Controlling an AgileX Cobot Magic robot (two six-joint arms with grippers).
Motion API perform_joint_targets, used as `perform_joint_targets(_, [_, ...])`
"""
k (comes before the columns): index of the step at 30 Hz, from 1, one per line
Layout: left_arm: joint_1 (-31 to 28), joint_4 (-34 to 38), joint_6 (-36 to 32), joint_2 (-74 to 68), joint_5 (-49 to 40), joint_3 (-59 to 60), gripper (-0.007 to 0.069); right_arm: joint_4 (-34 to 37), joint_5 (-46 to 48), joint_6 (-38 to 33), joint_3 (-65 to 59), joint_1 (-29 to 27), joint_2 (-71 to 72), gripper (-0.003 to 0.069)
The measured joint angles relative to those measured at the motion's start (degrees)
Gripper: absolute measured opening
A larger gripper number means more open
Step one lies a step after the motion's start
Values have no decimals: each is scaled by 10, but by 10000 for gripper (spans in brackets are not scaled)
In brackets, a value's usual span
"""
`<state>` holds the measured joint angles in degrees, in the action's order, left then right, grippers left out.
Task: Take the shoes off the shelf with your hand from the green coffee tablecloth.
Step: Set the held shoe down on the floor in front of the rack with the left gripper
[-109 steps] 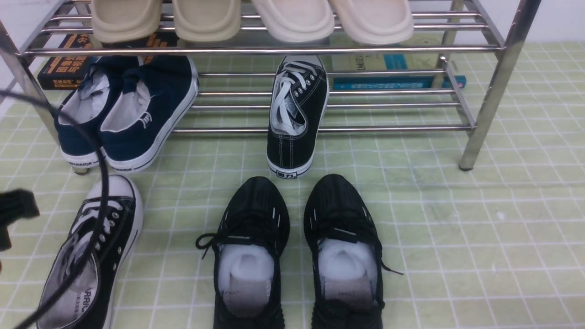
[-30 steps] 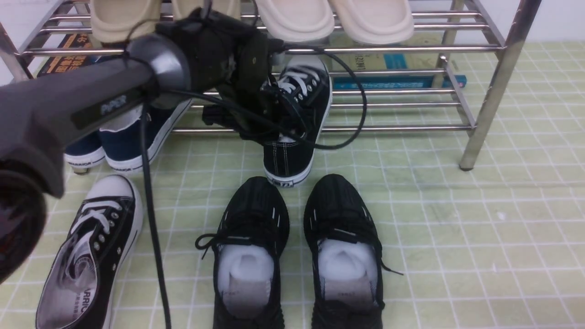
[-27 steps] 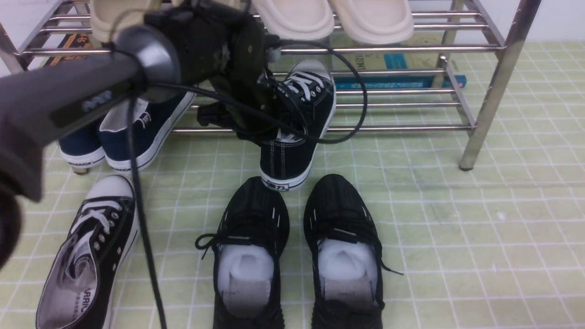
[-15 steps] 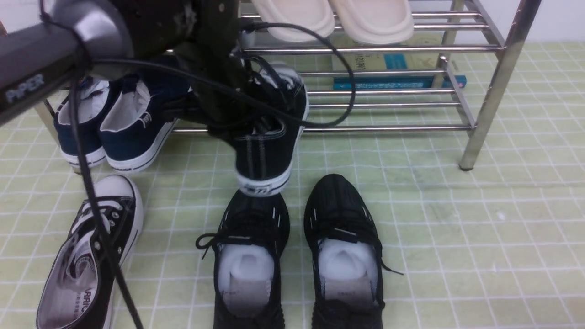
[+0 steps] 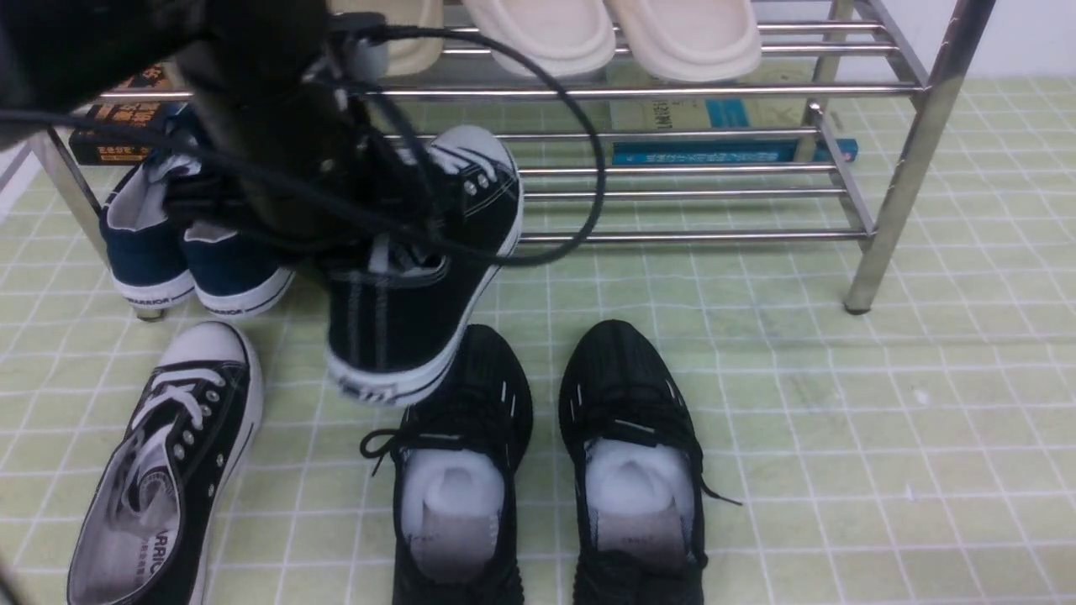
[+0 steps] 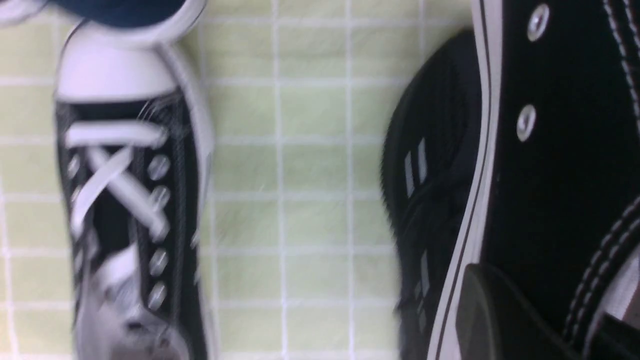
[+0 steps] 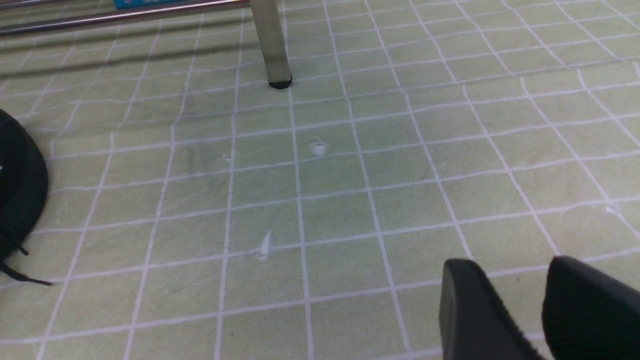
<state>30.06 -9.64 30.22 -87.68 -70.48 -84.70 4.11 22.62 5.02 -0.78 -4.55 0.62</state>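
One sneaker (image 5: 160,470) lies on the cloth (image 5: 841,403) at seven o'clock, while the second sneaker (image 5: 420,286), clamped in the left gripper (image 5: 378,244), hangs by the shelf (image 5: 899,168) at ten o'clock, not yet set down.

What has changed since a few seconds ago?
The left gripper came in, closed on the black canvas sneaker and pulled it off the lower tier of the shelf, toward the robot and to its left. The sneaker is now held tilted above the cloth. The other canvas sneaker, the black knit pair, the navy pair and the slippers have not moved.
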Motion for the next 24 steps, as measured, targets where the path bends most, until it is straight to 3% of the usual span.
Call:
perform_joint_targets(6, [0, -5, 36, 110, 51, 121, 16, 0, 0, 0, 0, 0, 0, 237])
perform_joint_targets(13, [0, -43, 193, 246, 128, 332, 17, 0, 0, 0, 0, 0, 0, 237])
perform_joint_targets(18, [0, -64, 241, 242, 186, 404, 17, 0, 0, 0, 0, 0, 0, 237])
perform_joint_targets(24, [0, -75, 249, 215, 229, 415, 19, 0, 0, 0, 0, 0, 0, 237])
